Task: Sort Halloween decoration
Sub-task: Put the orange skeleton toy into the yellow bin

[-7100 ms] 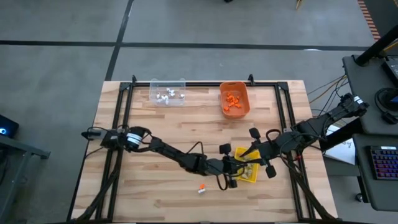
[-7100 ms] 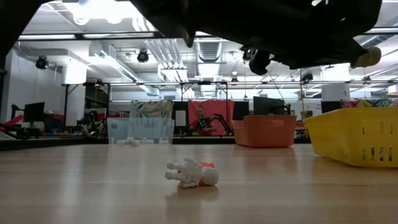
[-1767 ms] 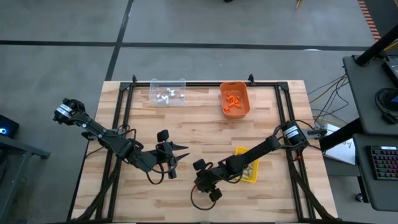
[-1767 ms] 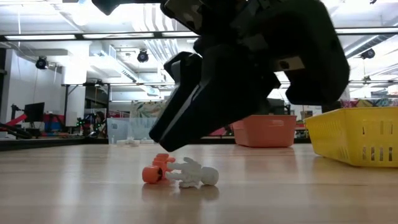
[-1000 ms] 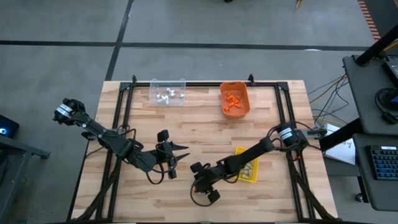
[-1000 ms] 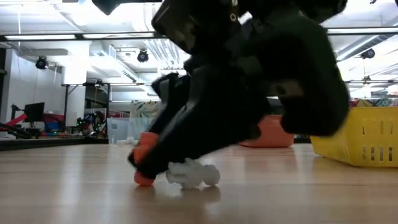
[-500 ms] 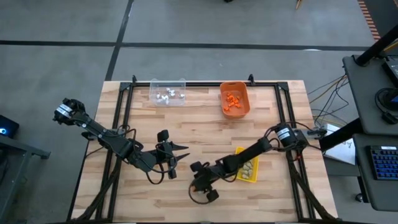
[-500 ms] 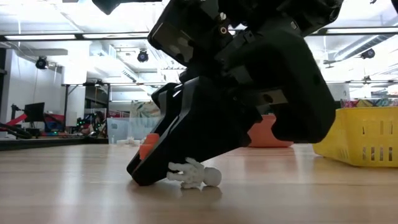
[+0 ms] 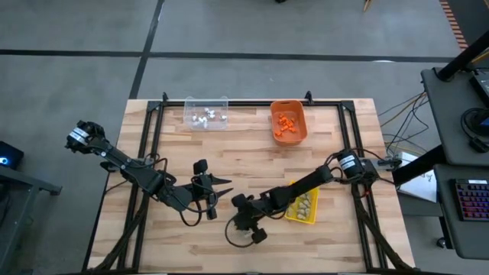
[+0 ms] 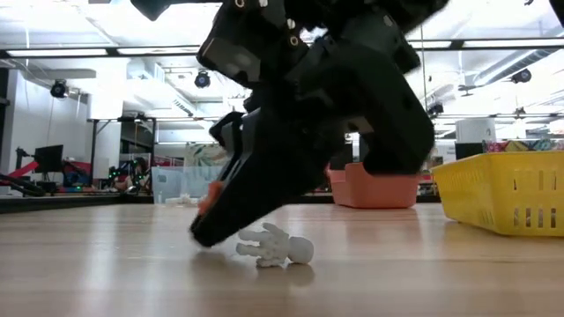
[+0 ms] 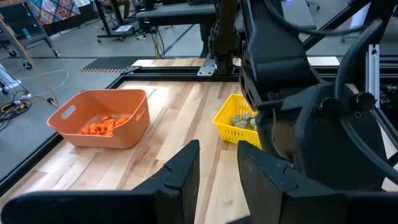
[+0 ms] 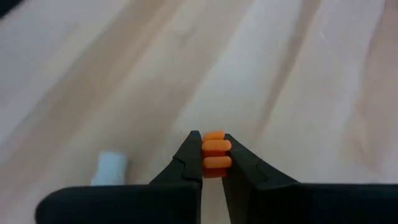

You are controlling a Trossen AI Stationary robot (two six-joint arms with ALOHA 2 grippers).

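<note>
Worktop (image 9: 229, 164): pale wooden planks with visible grain, framed by dark metal rails.
Left gripper (image 9: 221, 189): hovers over the left half of the worktop, toward the front edge; its two dark tapered fingers (image 11: 180, 171) stand apart, released, with nothing between them.
Clear bin (image 9: 206, 113): see-through plastic box at the back edge, left of centre, with small white trinkets (image 9: 205, 117) inside.
White trinket (image 10: 278, 246): a small bumpy, skeleton-like figure lying flat on the wood near the front edge, just beside the right gripper's tips.
Right gripper (image 9: 243, 221): low over the worktop near the middle of the front edge, tilted steeply down; its dark fingers are clenched on the orange trinket.
Orange trinket (image 12: 216, 153): tiny, ribbed, glossy bright orange piece pinched between the fingertips, just above the wood.
Orange bin (image 9: 288, 122): smooth plastic tub at the back edge, right of centre, holding orange pieces.
Yellow bin (image 9: 303, 205): slotted plastic basket right of centre, toward the front edge, holding dull tan-grey trinkets (image 11: 241, 121).
</note>
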